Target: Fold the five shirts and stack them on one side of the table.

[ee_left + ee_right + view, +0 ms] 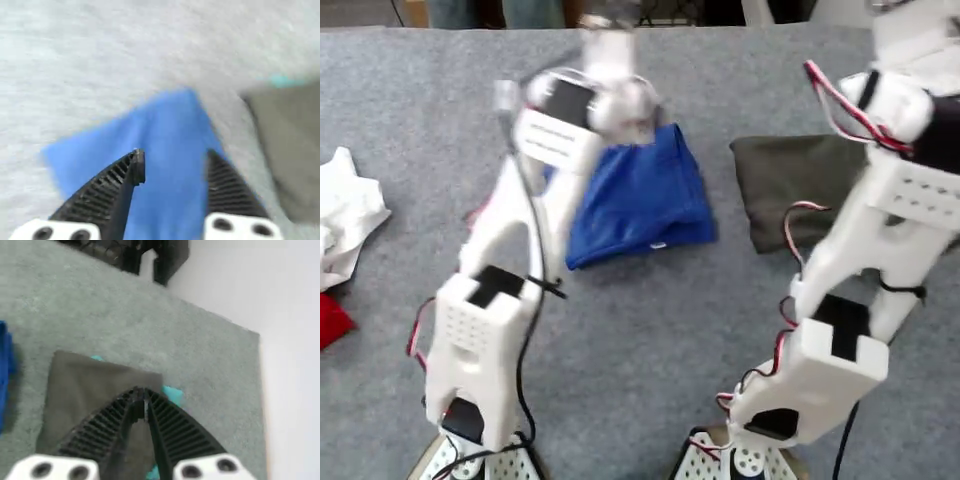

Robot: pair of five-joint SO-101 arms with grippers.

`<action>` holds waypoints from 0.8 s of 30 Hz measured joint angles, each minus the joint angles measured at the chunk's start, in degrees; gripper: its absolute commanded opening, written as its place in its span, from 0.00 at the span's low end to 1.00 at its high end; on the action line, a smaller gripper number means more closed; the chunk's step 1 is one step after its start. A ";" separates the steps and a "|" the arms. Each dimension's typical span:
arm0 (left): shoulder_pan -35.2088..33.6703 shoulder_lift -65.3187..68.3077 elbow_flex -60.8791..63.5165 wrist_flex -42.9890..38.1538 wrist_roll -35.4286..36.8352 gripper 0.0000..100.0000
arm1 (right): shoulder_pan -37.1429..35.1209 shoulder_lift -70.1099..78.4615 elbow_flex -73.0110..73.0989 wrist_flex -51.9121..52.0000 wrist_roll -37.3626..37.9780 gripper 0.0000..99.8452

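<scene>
We see the left gripper (175,159), fingers spread apart, above the folded blue shirt (640,200) near centre. The right gripper (143,395), fingers pressed together, hangs over the olive shirt (790,185) at two o'clock.

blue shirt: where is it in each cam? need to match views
High view: blue shirt near picture centre, beside the dark shirt.
Left wrist view: under the left gripper, seen between its open jaws.
Right wrist view: a blue sliver at the frame edge, apart from the dark shirt.
Shared landmark: the dark shirt, in all three.
</scene>
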 measured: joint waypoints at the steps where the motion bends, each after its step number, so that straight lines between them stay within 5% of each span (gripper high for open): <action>1: -2.55 0.09 0.00 0.26 0.18 0.03 | -1.85 0.70 0.79 0.00 0.00 0.01; 6: -11.69 5.27 5.27 -2.90 0.35 0.03 | -13.98 7.12 5.45 0.00 0.00 0.01; 11: -12.31 14.86 9.76 -12.48 0.35 0.03 | -23.38 17.76 9.14 0.53 -0.97 0.01; 24: -12.66 28.84 -1.23 -14.42 0.18 0.03 | -27.25 27.16 22.15 1.58 -10.20 0.01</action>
